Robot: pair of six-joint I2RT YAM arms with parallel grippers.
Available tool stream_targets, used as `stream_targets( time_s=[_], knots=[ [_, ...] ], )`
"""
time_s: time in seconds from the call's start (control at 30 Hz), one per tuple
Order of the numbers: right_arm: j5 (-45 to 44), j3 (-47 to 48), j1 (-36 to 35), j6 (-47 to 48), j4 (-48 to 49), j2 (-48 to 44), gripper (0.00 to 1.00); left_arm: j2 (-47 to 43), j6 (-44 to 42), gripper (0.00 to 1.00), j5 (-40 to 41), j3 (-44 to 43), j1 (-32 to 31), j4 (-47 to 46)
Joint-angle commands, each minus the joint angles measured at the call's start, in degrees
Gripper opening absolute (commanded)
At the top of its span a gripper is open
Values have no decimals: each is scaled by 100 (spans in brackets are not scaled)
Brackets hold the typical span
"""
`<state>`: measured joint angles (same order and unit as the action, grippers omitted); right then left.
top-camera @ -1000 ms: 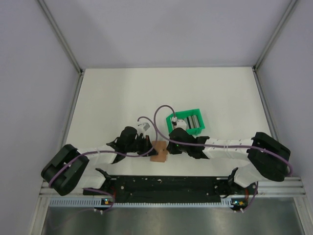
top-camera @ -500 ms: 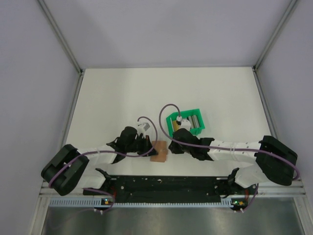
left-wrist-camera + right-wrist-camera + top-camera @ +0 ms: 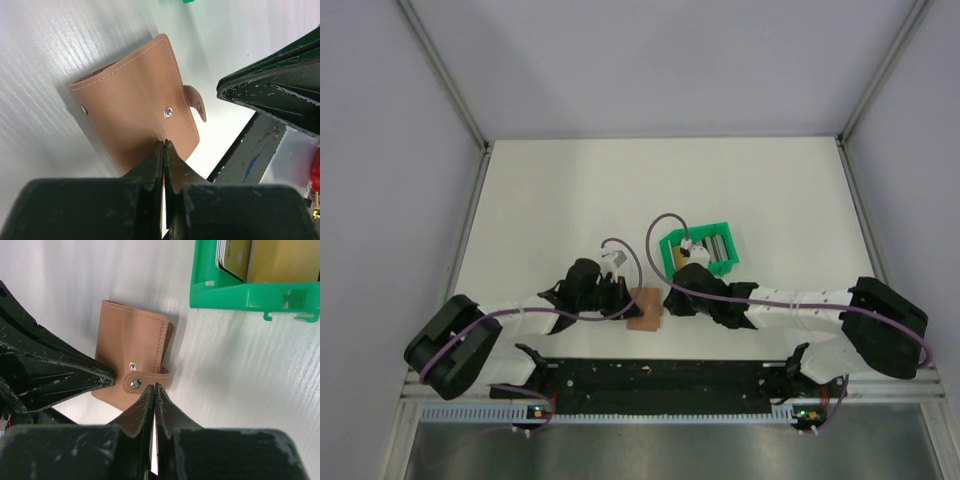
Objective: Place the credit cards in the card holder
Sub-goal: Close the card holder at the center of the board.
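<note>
Card holder (image 3: 644, 308) of tan-brown folded leather, flat on white table (image 3: 550, 200), close to near edge. Gold and dark plastic credit cards (image 3: 280, 260) inside green plastic tray (image 3: 240, 295) just beyond. Left gripper (image 3: 164, 145) closed, tips touching holder; right gripper (image 3: 154, 387) closed beside strap (image 3: 145, 376).

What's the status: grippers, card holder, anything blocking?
Left gripper shut, tips at edge of card holder. Right gripper shut, tips at its strap. Holder folded, strap unsnapped; credit cards in green tray. No obstruction seen.
</note>
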<state>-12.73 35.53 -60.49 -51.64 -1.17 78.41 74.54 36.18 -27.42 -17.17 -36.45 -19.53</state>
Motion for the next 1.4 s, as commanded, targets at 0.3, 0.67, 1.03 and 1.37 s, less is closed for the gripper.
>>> stream_targets(
  time_s=[0.3,0.67,1.03,1.37],
  knots=[
    [341,297,-42,22,424,324,0,87,-173,0,343,152,-3,90],
    [491,455,-42,75,495,517,0,78,-164,0,343,144,-3,81],
    [552,490,-33,84,583,684,0,95,-173,0,334,144,6,81],
    [544,508,-33,75,609,711,0,166,-191,0,255,135,6,46]
  ],
)
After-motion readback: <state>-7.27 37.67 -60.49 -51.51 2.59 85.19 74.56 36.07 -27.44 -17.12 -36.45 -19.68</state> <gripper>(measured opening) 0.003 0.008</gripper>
